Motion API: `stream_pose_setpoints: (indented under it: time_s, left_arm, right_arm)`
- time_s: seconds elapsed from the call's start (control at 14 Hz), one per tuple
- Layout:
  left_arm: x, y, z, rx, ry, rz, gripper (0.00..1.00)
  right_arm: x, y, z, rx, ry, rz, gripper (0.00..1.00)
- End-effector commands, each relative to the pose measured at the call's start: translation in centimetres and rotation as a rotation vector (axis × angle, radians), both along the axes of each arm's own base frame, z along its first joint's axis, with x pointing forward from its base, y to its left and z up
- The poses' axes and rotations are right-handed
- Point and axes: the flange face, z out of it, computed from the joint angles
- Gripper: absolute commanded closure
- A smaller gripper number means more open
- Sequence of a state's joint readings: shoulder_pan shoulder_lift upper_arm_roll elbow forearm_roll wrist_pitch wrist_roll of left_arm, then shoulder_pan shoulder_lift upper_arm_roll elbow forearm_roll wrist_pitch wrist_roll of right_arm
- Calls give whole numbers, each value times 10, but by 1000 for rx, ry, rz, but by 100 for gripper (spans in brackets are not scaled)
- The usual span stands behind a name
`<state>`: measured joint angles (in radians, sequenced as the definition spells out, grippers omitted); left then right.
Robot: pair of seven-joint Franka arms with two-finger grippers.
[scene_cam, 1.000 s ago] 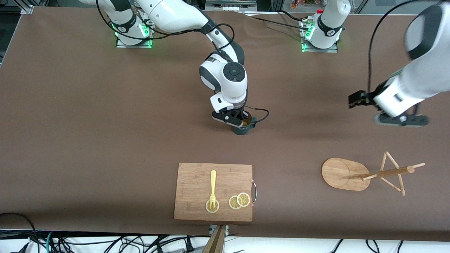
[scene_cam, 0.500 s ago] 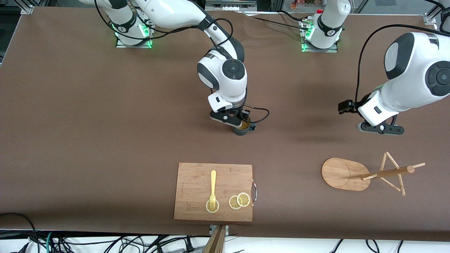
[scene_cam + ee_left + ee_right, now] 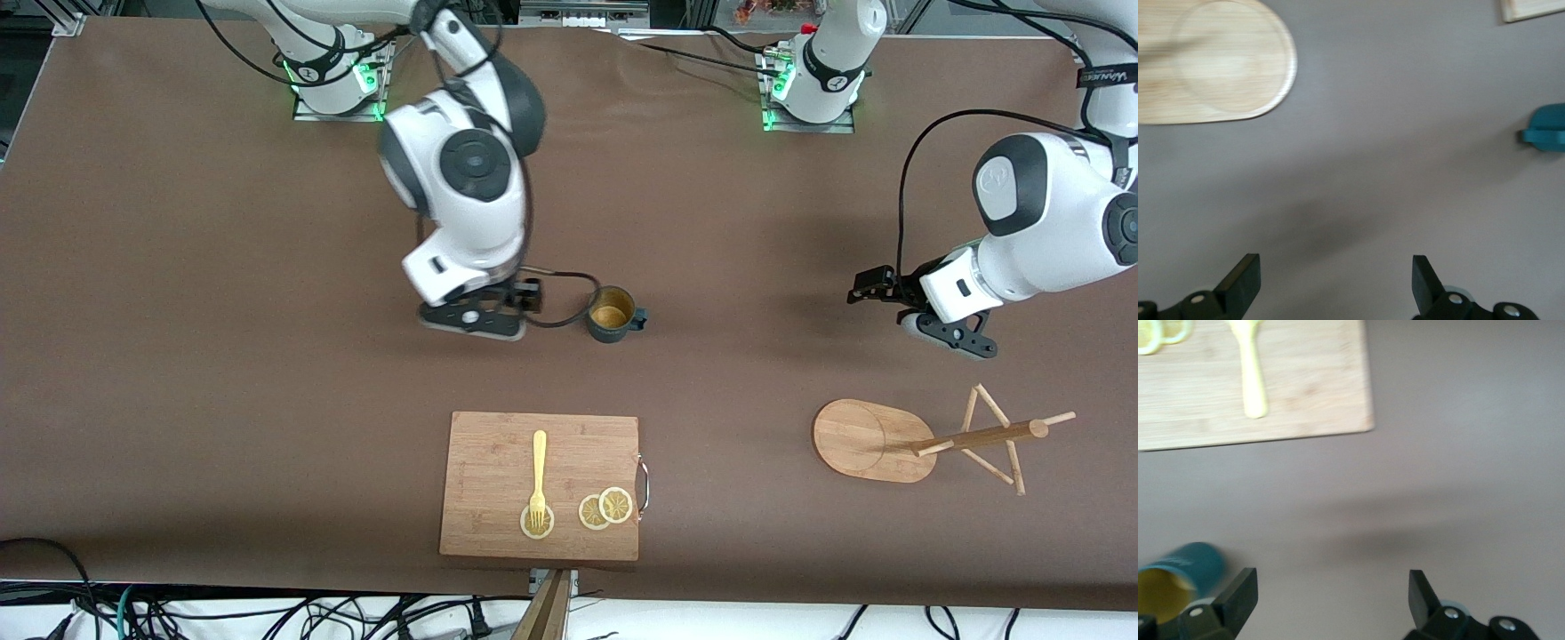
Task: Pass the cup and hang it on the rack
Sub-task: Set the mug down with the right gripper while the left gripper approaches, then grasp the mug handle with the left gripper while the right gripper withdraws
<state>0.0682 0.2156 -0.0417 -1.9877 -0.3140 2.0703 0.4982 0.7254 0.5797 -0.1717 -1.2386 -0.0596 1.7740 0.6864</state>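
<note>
The dark teal cup [image 3: 612, 314] stands upright on the brown table, yellowish inside showing, handle toward the left arm's end. My right gripper [image 3: 471, 318] is open and empty, over the table beside the cup toward the right arm's end; its wrist view [image 3: 1331, 600] shows the cup [image 3: 1178, 577] just outside one finger. My left gripper [image 3: 947, 335] is open and empty over bare table, between the cup and the rack; its wrist view [image 3: 1333, 273] shows the cup's edge [image 3: 1546, 127] and the rack's base [image 3: 1218, 63]. The wooden rack [image 3: 978, 437] with its oval base [image 3: 867, 440] stands near the left arm's end.
A bamboo cutting board [image 3: 540, 484] lies nearer the front camera than the cup, carrying a yellow fork [image 3: 538, 476] and lemon slices [image 3: 605, 508]. The board [image 3: 1305, 387] and fork [image 3: 1251, 367] show in the right wrist view.
My right gripper has let go of the cup and moved off toward the right arm's end. The cup stays on the table. My left gripper has come down a good way and turned.
</note>
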Motion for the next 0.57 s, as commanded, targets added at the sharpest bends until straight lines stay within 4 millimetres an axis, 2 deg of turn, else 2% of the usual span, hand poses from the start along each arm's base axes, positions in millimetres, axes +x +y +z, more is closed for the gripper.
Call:
stream_pose_setpoints:
  time_s: [0.0, 0.07, 0.21, 0.29, 0.43, 0.5]
  left_arm:
    - [1, -2, -26, -132, -68, -104, 0]
    - [1, -4, -39, -182, -76, -132, 0]
    - [-5, -5, -65, -226, -93, -247, 0]
    - [-5, -7, -71, -247, -107, -258, 0]
    - [-13, -10, -93, -307, -120, -308, 0]
    - [-17, -14, -105, -363, -134, -323, 0]
  right_arm:
    - [9, -73, 47, -65, 72, 93, 0]
    - [7, -102, 68, -82, 106, 99, 0]
    - [8, -162, 97, -111, 168, 64, 0]
    - [9, -180, 110, -107, 168, 88, 0]
    - [11, -219, 119, -81, 233, 199, 0]
    - [12, -250, 124, -26, 252, 204, 0]
